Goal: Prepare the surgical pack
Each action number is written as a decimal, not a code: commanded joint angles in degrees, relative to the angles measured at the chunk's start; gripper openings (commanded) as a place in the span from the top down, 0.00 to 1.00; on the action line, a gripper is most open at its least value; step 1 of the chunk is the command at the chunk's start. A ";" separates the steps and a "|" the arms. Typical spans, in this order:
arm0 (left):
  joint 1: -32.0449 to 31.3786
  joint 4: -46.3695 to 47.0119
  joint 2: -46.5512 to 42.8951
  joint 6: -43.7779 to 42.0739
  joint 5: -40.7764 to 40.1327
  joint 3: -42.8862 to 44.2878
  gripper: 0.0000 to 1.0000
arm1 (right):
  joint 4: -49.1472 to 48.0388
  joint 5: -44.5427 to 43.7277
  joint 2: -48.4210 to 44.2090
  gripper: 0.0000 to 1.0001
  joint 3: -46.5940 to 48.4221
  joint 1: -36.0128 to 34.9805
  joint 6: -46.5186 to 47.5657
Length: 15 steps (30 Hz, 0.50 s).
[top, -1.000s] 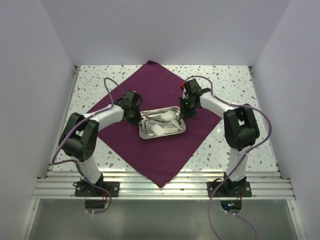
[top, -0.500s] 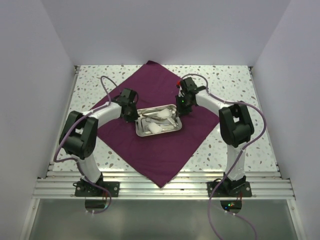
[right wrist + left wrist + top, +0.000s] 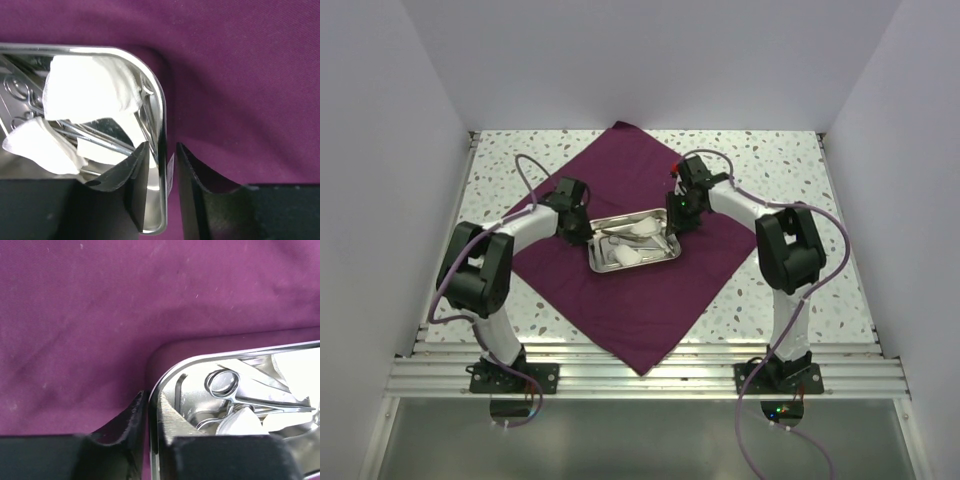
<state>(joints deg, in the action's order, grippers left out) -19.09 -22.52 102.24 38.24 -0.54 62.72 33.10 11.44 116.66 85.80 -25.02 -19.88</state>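
The surgical pack's dark purple cloth (image 3: 620,310) lies spread flat as a diamond. On its middle sits a silver tray (image 3: 638,268) holding white gauze (image 3: 628,258) and metal clamps (image 3: 620,240). My left gripper (image 3: 584,232) straddles the tray's left rim (image 3: 240,351), its jaws slightly apart around the edge, open (image 3: 151,397); a clamp ring (image 3: 222,383) shows just inside. My right gripper (image 3: 675,218) straddles the right rim (image 3: 100,48), open (image 3: 162,147), with a visible gap between the outer finger and the rim. Gauze (image 3: 90,87) lies over the clamps (image 3: 100,140).
The speckled tabletop (image 3: 780,170) surrounds the cloth, with white walls on three sides. A metal rail (image 3: 640,375) runs along the near edge by the arm bases. The cloth's near corner (image 3: 642,368) reaches that rail.
The tray has shifted left and slightly back with both grippers on its rims. Both sets of jaws have since loosened around the rims.
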 commanded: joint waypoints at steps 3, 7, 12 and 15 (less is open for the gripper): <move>1.51 5.03 -2.56 -0.27 1.59 -0.49 0.66 | 3.27 -4.48 -2.31 0.56 2.97 -0.39 1.24; 2.22 5.30 -4.76 -0.62 2.03 -1.28 0.50 | 6.18 -10.47 -6.88 0.17 4.73 -0.38 2.39; 2.92 2.23 -11.87 -2.29 0.81 -3.04 0.45 | 12.25 -15.66 -20.10 0.01 -1.11 -0.30 3.88; 2.92 0.38 -19.76 -3.96 1.49 -5.93 0.46 | 10.07 -8.49 -29.88 0.01 -13.67 -0.04 2.13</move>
<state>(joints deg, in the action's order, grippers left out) -16.60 -21.26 90.96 36.95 0.99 58.43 40.99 0.12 97.91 80.79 -25.21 -17.50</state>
